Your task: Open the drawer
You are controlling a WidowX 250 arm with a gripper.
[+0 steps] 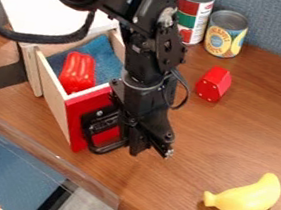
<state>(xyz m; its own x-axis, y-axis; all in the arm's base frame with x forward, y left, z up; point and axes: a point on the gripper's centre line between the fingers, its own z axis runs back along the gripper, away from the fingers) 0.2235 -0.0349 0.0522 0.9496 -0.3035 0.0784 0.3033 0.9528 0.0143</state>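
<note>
The small wooden drawer (55, 95) stands pulled out of its white-topped cabinet (41, 7), with its blue-lined inside showing. On its red front (79, 120) is a black handle (100, 148). Hanging down from the top edge, the black gripper (150, 150) is low at the right side of the handle, overlapping its right end. Whether they touch, I cannot tell. Part of the drawer front and its right side are hidden behind the arm. A red pepper (78, 72) lies inside the drawer.
Two cans, one red and green (193, 15) and one with a pineapple label (225, 34), stand at the back. A red block (213, 83) lies right of the arm, and a yellow banana (245, 196) at the front right. The table's front edge (40, 153) runs below the drawer.
</note>
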